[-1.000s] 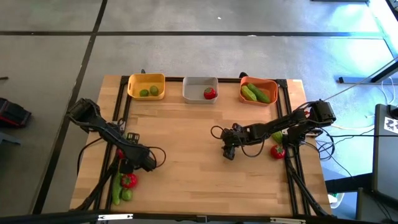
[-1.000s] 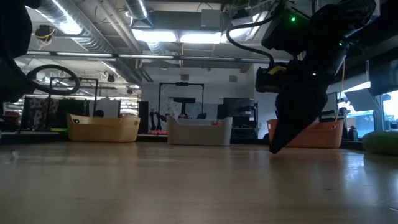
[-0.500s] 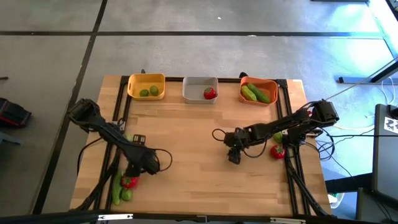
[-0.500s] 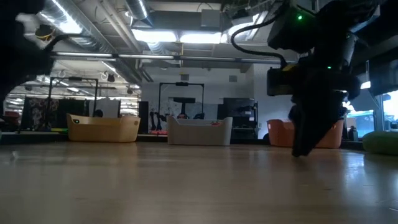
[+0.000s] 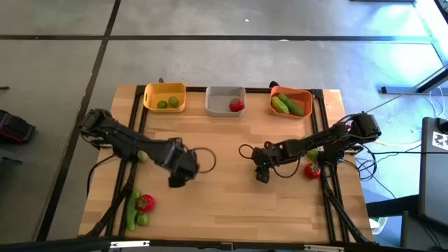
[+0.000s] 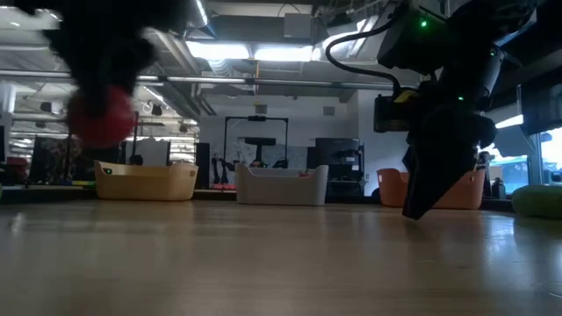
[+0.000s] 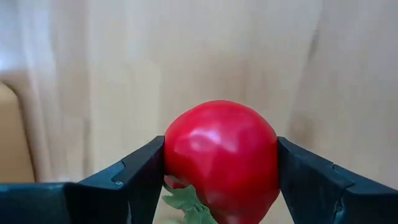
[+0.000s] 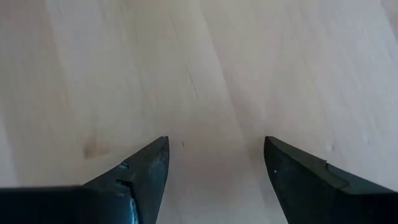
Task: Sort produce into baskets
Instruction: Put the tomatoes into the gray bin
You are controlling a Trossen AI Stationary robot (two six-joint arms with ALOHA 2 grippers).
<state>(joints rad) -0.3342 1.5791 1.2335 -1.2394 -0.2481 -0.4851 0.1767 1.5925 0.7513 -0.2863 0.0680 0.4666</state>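
My left gripper (image 5: pixel 179 176) is shut on a red tomato (image 7: pixel 221 158) above the middle-left of the table; the tomato also shows raised in the low view (image 6: pixel 101 118). My right gripper (image 5: pixel 260 175) is open and empty right of the table's centre, just over the bare wood (image 8: pixel 214 155). The yellow basket (image 5: pixel 165 96) holds two limes, the grey basket (image 5: pixel 225 100) a tomato, and the orange basket (image 5: pixel 291 102) cucumbers. All three stand along the far edge. My left gripper pinches the tomato's two opposite sides (image 7: pixel 171 155) between its two fingers. The tomato's green top (image 7: pixel 186 202) faces back toward the gripper. The fingers slant down from the table's left. The tomato is lifted clear of the table.
A tomato (image 5: pixel 145 203), a cucumber (image 5: pixel 131 210) and a lime (image 5: pixel 143 219) lie at the near left, and another lime (image 5: pixel 142 156) lies under my left arm. A tomato (image 5: pixel 312 170) and a lime (image 5: pixel 311 154) lie near the right edge. Bare wood spans the middle.
My left gripper was at the near-left produce pile. It then rose and went toward the table's centre with a tomato, now lifted clear of the table. My right gripper has stayed about where it was.
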